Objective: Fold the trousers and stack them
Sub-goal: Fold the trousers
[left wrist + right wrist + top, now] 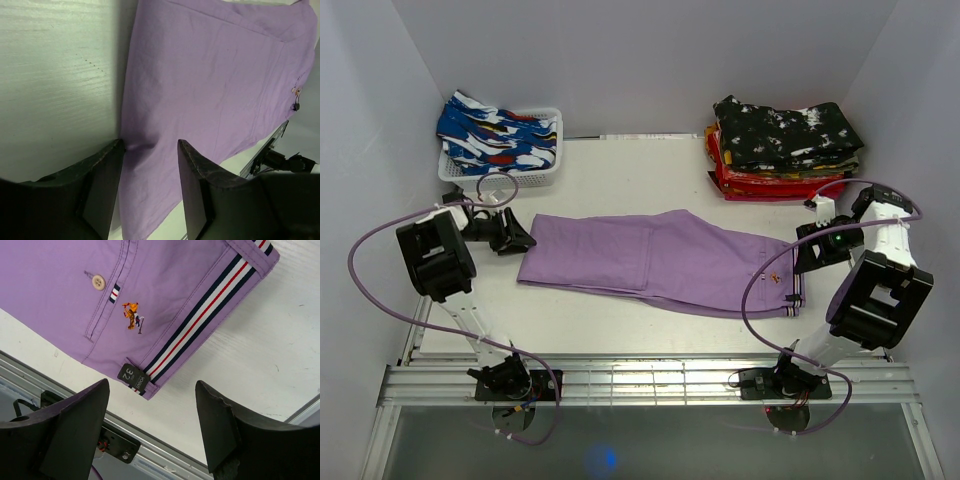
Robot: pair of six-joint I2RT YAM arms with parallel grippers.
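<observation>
Purple trousers (660,260) lie flat across the middle of the table, leg ends to the left and striped waistband (210,295) to the right. My left gripper (515,235) is at the leg end. In the left wrist view it (149,145) is open, its jaws low over the purple cloth (215,75) at the hem edge. My right gripper (810,250) is open and empty beside the waistband. In the right wrist view it (152,390) hovers over bare table just past the waistband corner with the black size label (133,376).
A stack of folded trousers (780,150), black patterned on top with red below, sits at the back right. A white basket (535,172) with blue patterned trousers (495,135) stands at the back left. The table's metal rail (650,380) runs along the near edge.
</observation>
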